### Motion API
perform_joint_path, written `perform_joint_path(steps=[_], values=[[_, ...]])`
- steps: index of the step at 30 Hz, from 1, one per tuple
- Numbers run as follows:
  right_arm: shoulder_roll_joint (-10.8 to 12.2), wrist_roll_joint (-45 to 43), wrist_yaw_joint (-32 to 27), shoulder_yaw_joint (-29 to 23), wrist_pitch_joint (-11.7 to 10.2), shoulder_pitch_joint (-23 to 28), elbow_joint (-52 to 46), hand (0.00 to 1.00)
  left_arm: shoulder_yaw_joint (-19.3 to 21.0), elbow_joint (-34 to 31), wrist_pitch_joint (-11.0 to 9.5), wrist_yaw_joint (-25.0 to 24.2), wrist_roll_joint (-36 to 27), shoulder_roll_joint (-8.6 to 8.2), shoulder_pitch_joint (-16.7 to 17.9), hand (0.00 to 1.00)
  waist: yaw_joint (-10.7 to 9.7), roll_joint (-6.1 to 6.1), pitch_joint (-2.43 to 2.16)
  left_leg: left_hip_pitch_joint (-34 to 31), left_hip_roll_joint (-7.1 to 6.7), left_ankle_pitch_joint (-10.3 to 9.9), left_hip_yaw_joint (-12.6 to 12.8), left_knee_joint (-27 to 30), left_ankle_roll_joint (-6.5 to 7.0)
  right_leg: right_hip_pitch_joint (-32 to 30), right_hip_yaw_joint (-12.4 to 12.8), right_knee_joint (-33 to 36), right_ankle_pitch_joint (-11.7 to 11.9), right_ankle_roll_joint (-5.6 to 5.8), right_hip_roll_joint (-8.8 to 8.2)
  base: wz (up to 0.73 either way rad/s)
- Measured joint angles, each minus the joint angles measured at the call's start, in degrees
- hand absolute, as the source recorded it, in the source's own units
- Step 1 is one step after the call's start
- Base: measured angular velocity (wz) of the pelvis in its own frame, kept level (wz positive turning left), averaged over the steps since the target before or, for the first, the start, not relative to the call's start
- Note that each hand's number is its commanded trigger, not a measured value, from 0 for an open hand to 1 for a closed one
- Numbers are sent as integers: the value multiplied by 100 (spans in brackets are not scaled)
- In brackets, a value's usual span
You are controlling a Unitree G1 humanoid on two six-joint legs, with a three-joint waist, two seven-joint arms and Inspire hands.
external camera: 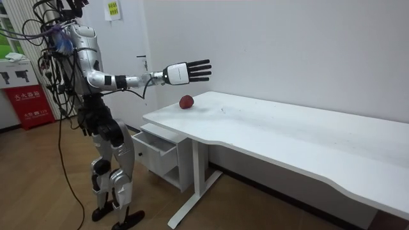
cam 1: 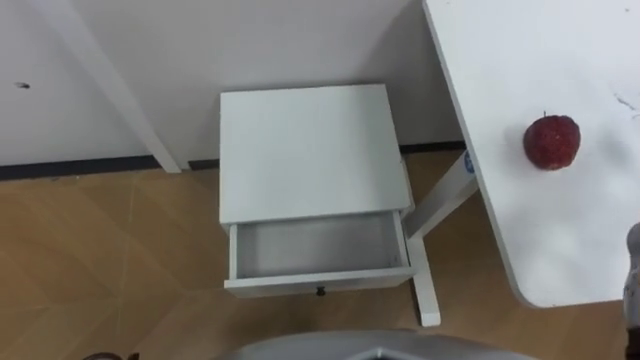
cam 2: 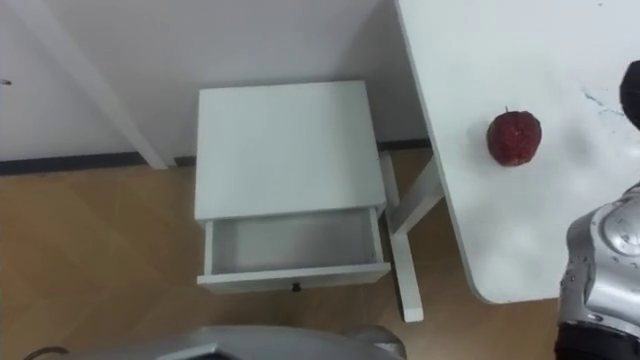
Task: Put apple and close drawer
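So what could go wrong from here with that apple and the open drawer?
The apple is round and sits not far from the desk edge; a clumsy touch from the open right hand might roll it off. The drawer looks shallow, so a dropped apple could bounce out.

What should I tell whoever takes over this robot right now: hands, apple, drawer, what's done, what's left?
Right hand: open, fingers straight, held out above the white table, touching nothing.
Apple: lying on the table, not gripped.
Drawer: pulled open below the top of the small white cabinet; nothing shows inside it.
Done: none of the steps yet.
Left: grasp the apple, set it in the drawer, push the drawer shut.
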Motion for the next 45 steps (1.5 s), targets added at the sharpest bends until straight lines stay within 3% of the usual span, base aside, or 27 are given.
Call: perform_joint_path(steps=[5, 15, 29, 39, 45], values=[[6, -214, 435, 133, 14, -9, 43, 0, 0, -4, 2, -22, -1, 10, 35, 0, 11, -111, 5, 18, 3, 0, 20, 0, 0, 28, -93, 3, 1, 2, -27, 2], [24, -524, 1204, 336, 221, -8, 421, 0, -2, -14, 2, -114, 1, 20, 52, 0, 17, -103, -7, 18, 2, -1, 10, -4, 0, 21, -131, 10, 3, 4, -30, 0], [2, -529, 1552, 529, 247, -11, 536, 0, -128, -10, -34, 6, 0, 95, 108, 0, 39, -164, -15, 22, -2, -1, -52, 3, 1, 46, -160, 10, 2, 4, -31, 1], [2, -577, 1836, 658, 292, 1, 747, 0, -138, -29, -22, -1, -2, 86, 139, 0, 61, -102, -9, 91, -8, -1, -104, 7, 0, 201, -275, -81, 4, 4, -41, 4], [-2, -735, 2089, 885, 336, 5, 761, 0, -181, -19, -34, -14, -5, 86, 114, 0, 99, 10, -12, 87, -9, -2, -123, 4, 0, 202, -291, -85, 4, 4, -41, 2]])
